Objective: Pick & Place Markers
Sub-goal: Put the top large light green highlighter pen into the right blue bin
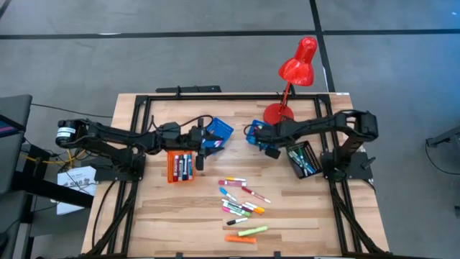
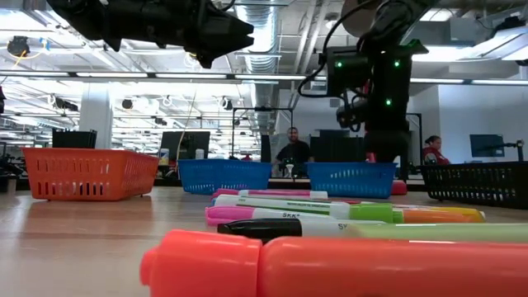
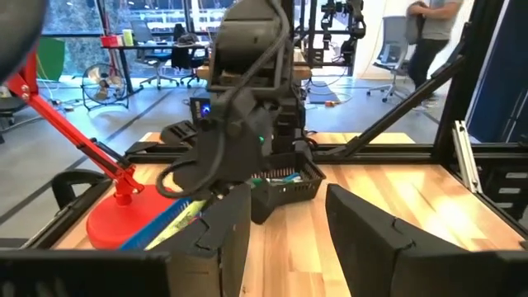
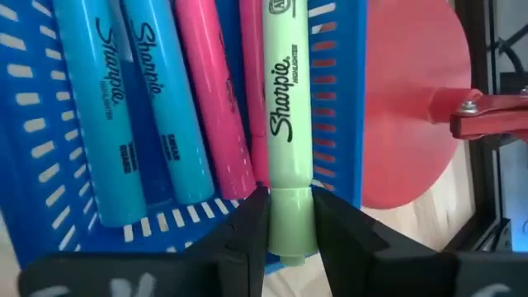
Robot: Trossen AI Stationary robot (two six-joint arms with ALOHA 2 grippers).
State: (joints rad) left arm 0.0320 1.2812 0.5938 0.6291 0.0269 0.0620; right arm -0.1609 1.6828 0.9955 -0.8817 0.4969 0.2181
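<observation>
Right wrist view, blue tray [image 4: 49,124], four markers [image 4: 289,107] inside

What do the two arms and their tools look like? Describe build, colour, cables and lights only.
Both arms are dark, jointed links on black bases bolted to a black frame. The left tool has two broad, flat black fingers. The right tool has matching black fingers. The right arm's wrist is a boxy black housing with small green lights and looping black cables. Black cables trail from each base.
</observation>
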